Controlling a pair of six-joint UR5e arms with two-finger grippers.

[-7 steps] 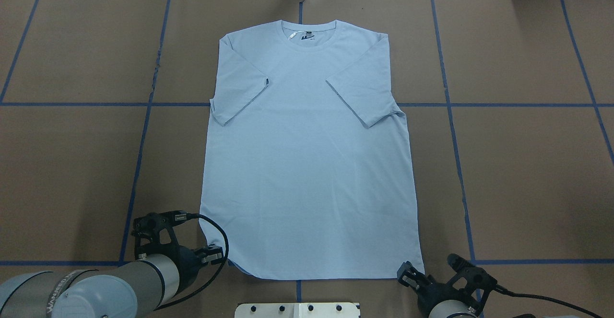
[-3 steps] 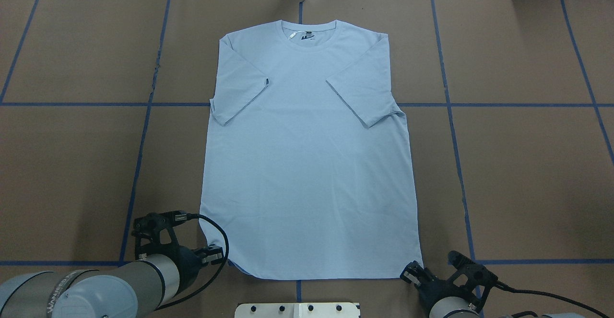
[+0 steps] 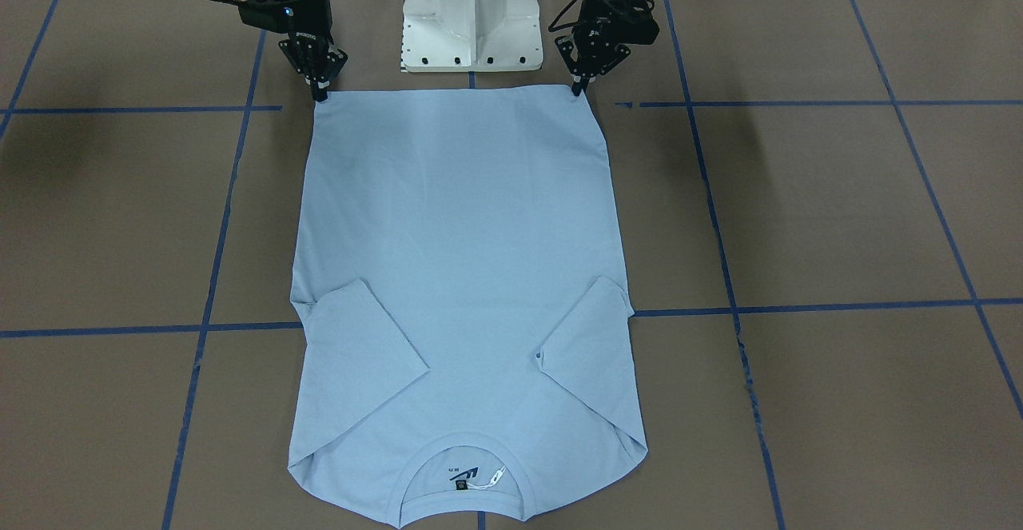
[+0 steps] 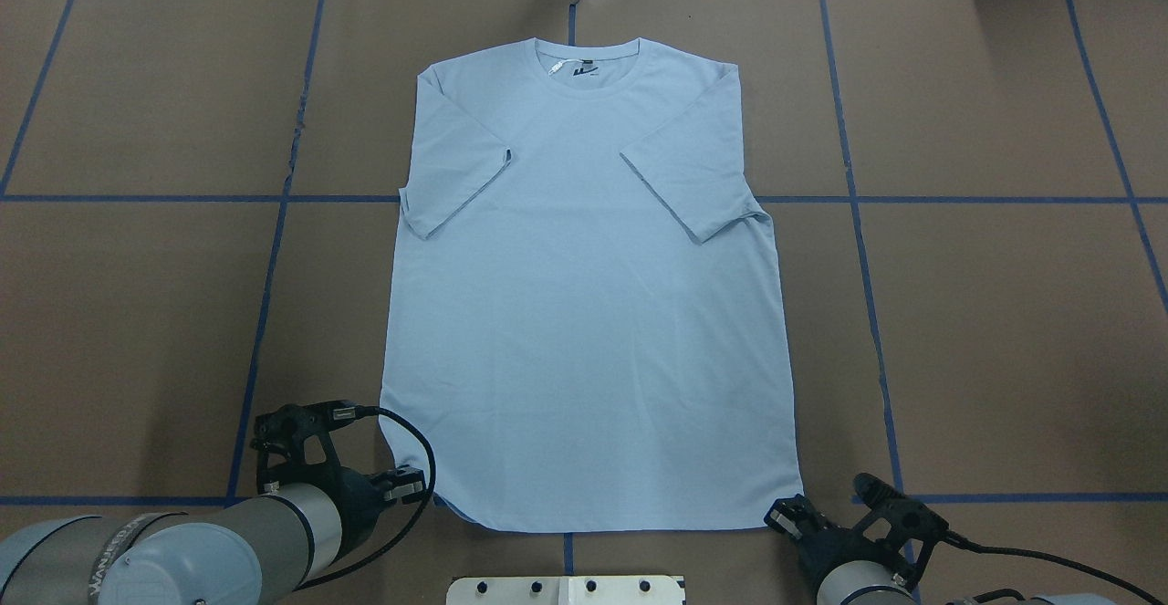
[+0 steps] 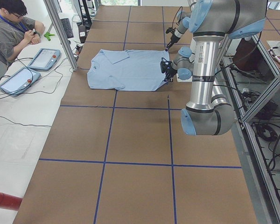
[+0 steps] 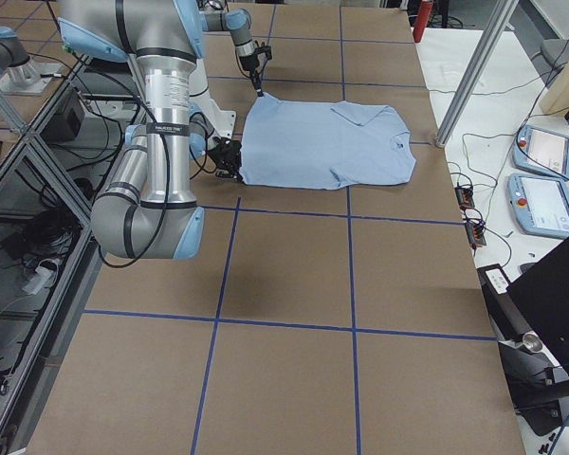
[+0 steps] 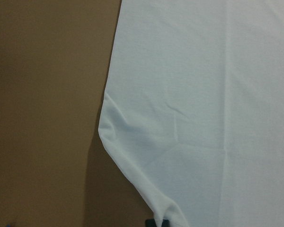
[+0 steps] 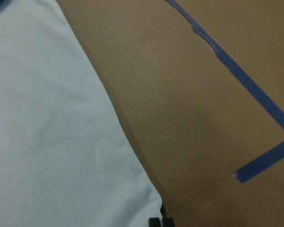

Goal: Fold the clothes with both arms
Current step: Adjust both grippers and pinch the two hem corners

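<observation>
**Light blue T-shirt** (image 4: 584, 313) spread flat on the brown bench (image 4: 1004, 331). Its collar (image 3: 471, 440) is on the side far from the robot, and its hem lies just short of the white pedestal (image 3: 471, 10). The left sleeve (image 4: 456, 162) and right sleeve (image 4: 689, 167) lie folded inward over the body.

**Arms.** The left arm (image 4: 182, 550) has its jaws closed on the hem corner on its own side, where the cloth is puckered and drawn in. The right arm (image 4: 858, 578) has its jaws closed on the opposite hem corner.

**Edges and room.** The shirt's long edges lie smooth on the bench. Broad bare bench, crossed by blue tape lines (image 4: 265, 313), is open on either side.

**Labels.** Inside the collar sit a dark neck label (image 3: 460, 484) and a white tag (image 3: 491, 478). A dark mark is printed beside them, but its writing is too small to read. Lettering on the left arm's grey tube is only partly legible.
</observation>
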